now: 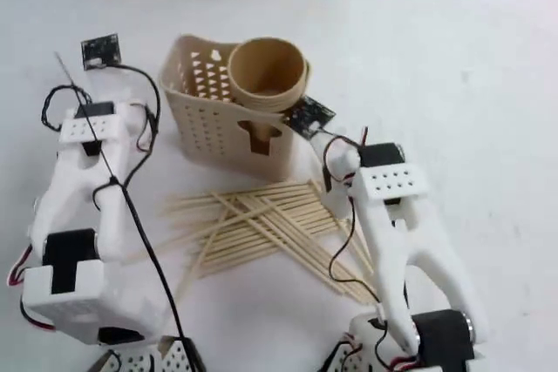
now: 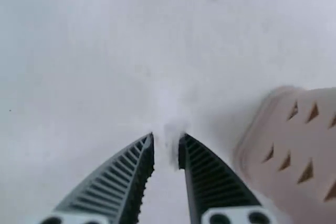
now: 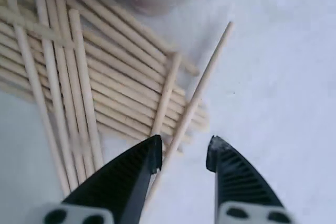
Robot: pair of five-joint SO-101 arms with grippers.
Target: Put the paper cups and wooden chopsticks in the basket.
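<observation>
Basket [image 1: 218, 119] stands on the table [image 1: 471, 76], behind the pile of wooden chopsticks [image 1: 261, 224], which lies crisscrossed between the two arms. Nested paper cups [image 1: 268, 71] sit tilted in the basket's right part. Left gripper [image 2: 167, 142] hangs over bare table just left of the basket. Right gripper [image 3: 184, 148] hangs over the pile's right edge, near the basket's front right corner.
</observation>
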